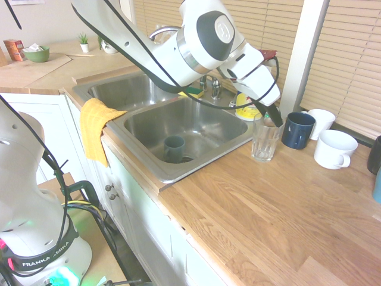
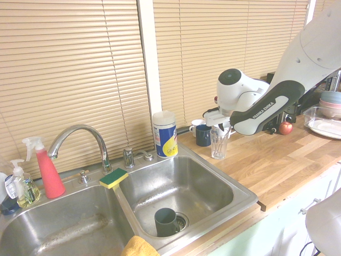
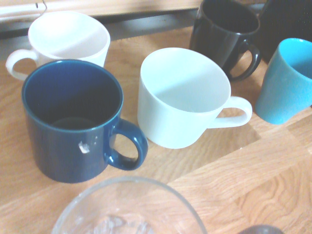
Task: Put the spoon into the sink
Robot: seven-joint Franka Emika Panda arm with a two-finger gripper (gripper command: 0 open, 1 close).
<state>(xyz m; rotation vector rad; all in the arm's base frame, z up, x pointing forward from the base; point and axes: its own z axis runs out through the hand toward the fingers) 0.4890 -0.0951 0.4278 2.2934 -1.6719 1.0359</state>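
My gripper (image 1: 271, 116) hangs at the mouth of a clear drinking glass (image 1: 265, 140) that stands on the wooden counter just right of the sink (image 1: 196, 122). From the other side the gripper (image 2: 219, 127) sits right over the same glass (image 2: 218, 143). The spoon cannot be made out in any view. The wrist view has the glass rim (image 3: 126, 207) at the bottom, and a dark rounded shape (image 3: 261, 229) shows at its lower edge. The sink's right basin (image 2: 213, 186) holds a dark cup (image 2: 166, 221).
A navy mug (image 1: 296, 129) and two white mugs (image 1: 333, 149) stand close behind the glass, with a black mug (image 3: 229, 34) and a light blue cup (image 3: 285, 83) beyond. A yellow cloth (image 1: 95, 128) hangs over the sink's front. The tap (image 2: 80, 138), a sponge (image 2: 113, 178) and a canister (image 2: 164, 134) line the back.
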